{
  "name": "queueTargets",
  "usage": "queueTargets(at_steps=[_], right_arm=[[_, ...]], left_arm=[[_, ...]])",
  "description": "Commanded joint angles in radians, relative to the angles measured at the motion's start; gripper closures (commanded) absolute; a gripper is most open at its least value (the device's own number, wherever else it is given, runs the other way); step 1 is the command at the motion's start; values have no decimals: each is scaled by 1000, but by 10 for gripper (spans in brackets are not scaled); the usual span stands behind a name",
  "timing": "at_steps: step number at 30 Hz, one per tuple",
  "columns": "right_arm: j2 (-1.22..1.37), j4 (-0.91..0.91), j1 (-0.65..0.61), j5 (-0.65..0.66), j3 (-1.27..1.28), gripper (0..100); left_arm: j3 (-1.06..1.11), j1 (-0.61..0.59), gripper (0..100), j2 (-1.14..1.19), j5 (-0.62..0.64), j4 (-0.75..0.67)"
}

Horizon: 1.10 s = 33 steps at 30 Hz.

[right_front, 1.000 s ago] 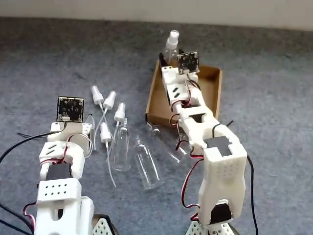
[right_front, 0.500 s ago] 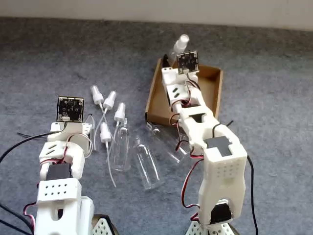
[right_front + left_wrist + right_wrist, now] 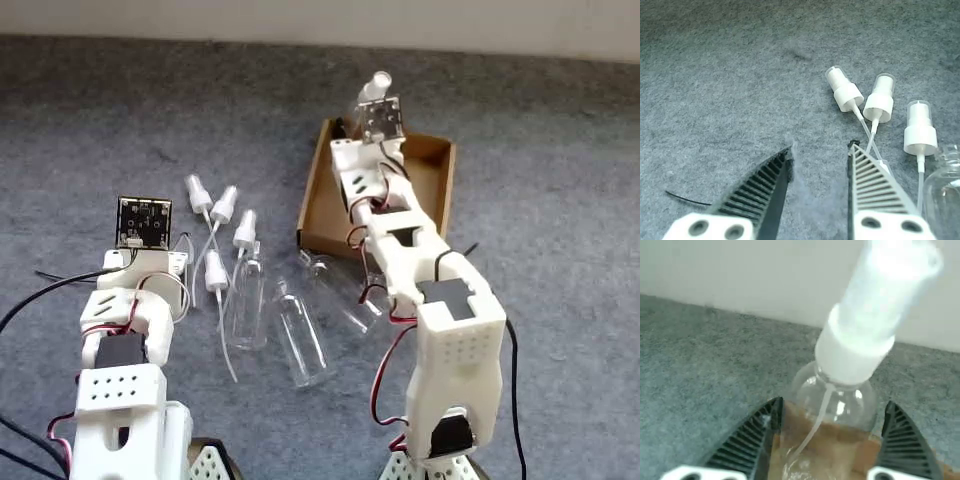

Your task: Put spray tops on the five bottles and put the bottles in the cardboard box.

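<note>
- Right hand (image 3: 833,402): clenched on the capped bottle (image 3: 376,86), with one finger on each side of the glass body.
- Capped bottle: held tilted in the air at the upper centre of the high view, over the far edge of the box (image 3: 430,185).
- Box: open cardboard tray lying on the grey counter (image 3: 540,230), upper centre-right of the high view. The right arm stretches across it.
- Left hand (image 3: 820,147): released, fingers spread, low over the counter at the lower left of the high view.
- Spray tops (image 3: 224,203): four loose ones lying on the counter at centre left, just beyond the left hand.
- Bottles (image 3: 247,300): three uncapped, on their sides at the centre, between the arms. One lies partly under the right arm.
</note>
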Motion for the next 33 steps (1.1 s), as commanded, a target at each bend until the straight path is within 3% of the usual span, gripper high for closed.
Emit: queueTargets(at_steps=[1, 4, 13, 18, 33], right_arm=[[-111, 65, 12, -6, -71, 738], [-137, 154, 12, -8, -76, 738], [-228, 183, 16, -3, -76, 738], [-295, 331, 16, -6, -173, 738], [-453, 1092, 13, -6, -604, 738]], left_arm=[[-7, -7, 836, -12, 0, -21], [-7, -7, 836, -12, 0, -21], [-7, -7, 836, -12, 0, -20], [-7, -7, 836, -12, 0, -18], [5, -7, 836, -12, -3, -23]])
